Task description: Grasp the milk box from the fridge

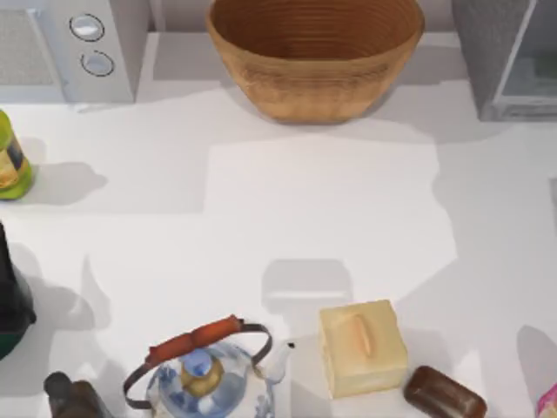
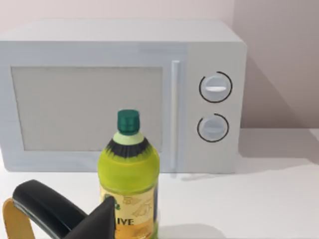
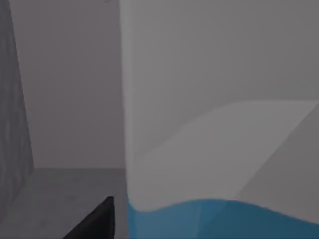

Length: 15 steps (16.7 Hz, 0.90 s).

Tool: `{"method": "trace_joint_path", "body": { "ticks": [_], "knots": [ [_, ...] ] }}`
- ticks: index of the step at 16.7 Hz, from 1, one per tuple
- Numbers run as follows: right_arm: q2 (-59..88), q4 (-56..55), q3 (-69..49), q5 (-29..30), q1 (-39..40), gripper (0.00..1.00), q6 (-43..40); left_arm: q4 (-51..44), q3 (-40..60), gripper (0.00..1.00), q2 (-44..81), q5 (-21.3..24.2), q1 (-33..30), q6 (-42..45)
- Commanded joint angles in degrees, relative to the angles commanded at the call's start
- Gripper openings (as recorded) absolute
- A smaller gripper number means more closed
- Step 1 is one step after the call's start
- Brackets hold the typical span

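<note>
The right gripper [image 3: 102,219] is hovering inside the fridge [image 1: 496,61], one dark fingertip just beside the milk box [image 3: 219,124] — grip state, I cannot tell; I'm judging the carton stiff, light, smooth-sided, so squeeze its flat faces mid-height; left arm parked by the bottle [image 2: 128,174].

I see a plain white desk [image 1: 261,200]. Along its far edge stand a white microwave with two round knobs [image 1: 70,48], a wide woven brown basket [image 1: 315,57] and a grey boxy fridge [image 1: 509,57]. A yellow-green oil bottle [image 1: 13,161] stands at left. Nearest me sit a blue-and-white porcelain kettle [image 1: 204,379], a pale-yellow cube box [image 1: 361,347] and, just beside it, what may be a dark brown soap-like bar [image 1: 444,394].
</note>
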<state>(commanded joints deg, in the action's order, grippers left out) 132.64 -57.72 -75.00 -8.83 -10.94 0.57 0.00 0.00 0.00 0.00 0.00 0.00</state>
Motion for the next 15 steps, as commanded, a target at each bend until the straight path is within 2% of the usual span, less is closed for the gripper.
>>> {"method": "trace_joint_path", "body": {
  "ticks": [5, 15],
  "knots": [
    [0.6, 0.9, -1.3, 0.2, 0.2, 1.0, 0.0, 0.0, 0.0, 1.0, 0.0, 0.0, 0.0, 0.0],
    [0.6, 0.9, -1.3, 0.2, 0.2, 0.25, 0.0, 0.0, 0.0, 1.0, 0.0, 0.0, 0.0, 0.0]
  ]
}}
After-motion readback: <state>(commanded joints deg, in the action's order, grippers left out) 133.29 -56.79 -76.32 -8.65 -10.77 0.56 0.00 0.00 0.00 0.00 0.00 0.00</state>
